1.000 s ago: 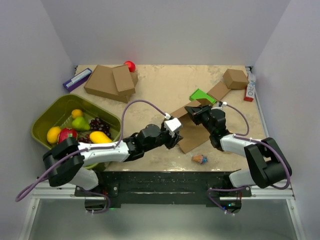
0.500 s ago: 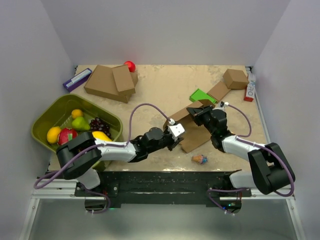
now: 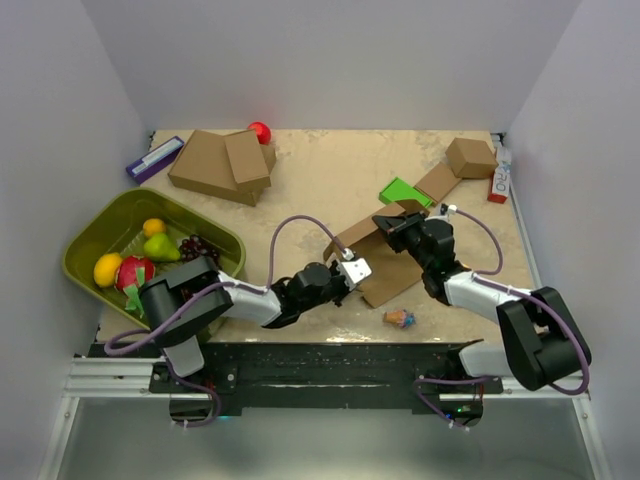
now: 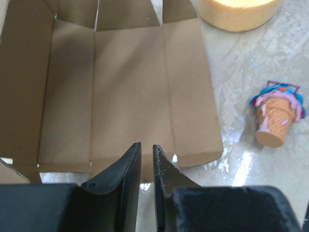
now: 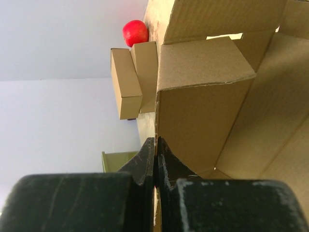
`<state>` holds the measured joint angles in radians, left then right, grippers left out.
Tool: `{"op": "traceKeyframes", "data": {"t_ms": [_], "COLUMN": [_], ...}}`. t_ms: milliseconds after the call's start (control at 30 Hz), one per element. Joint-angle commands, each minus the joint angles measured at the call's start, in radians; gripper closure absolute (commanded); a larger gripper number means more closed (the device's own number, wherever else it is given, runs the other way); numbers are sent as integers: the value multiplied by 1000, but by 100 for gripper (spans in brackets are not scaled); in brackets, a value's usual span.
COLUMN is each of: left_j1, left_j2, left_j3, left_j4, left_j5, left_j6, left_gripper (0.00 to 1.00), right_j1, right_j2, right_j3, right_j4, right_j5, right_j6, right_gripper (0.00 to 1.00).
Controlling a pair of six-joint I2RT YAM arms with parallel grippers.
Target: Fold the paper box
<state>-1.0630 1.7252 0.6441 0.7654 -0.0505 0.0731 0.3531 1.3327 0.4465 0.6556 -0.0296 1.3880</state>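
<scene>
Right wrist view: right tool [image 5: 155,145] clenched on paper box [image 5: 203,111] wall. Likely light, stiff, creasable; pinch flap edges. Left tool [image 4: 146,147] nearly closed, grip unclear.

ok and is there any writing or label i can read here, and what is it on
Nothing reads clearly.
On the red and white packet at the far right: dark letters on its white part, too small and blurred to read.
On the purple box at the far left: a pale strip, no legible lettering.
On the paper box: plain brown, no print visible.
</scene>
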Motion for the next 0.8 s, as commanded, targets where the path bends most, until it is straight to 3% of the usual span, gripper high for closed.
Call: {"op": "traceKeyframes", "data": {"t_ms": [0,600,667,767], "left_j1": [0,-3,-2,-2], "left_j2": [37,128,82,-52], "left_j3": [-37,-86,-81,-67], "left_j4": [94,87,66,9], "left_j5": [-69,-134,-134,-112], "left_j6": [21,-151,-151,-159], "left_gripper": [82,92,90,77], "right_j1": [-2,-2,-2,0], "right_j2": [-40,-59,-66,-69], "right_j3": [3,-6,-12,-20], "right_j4": [1,-34,-36,-40], "right_j5": [2,26,43,49], "right_j6": [-1,-15,-15,-17], "right_gripper": [100,100,100,100]}}
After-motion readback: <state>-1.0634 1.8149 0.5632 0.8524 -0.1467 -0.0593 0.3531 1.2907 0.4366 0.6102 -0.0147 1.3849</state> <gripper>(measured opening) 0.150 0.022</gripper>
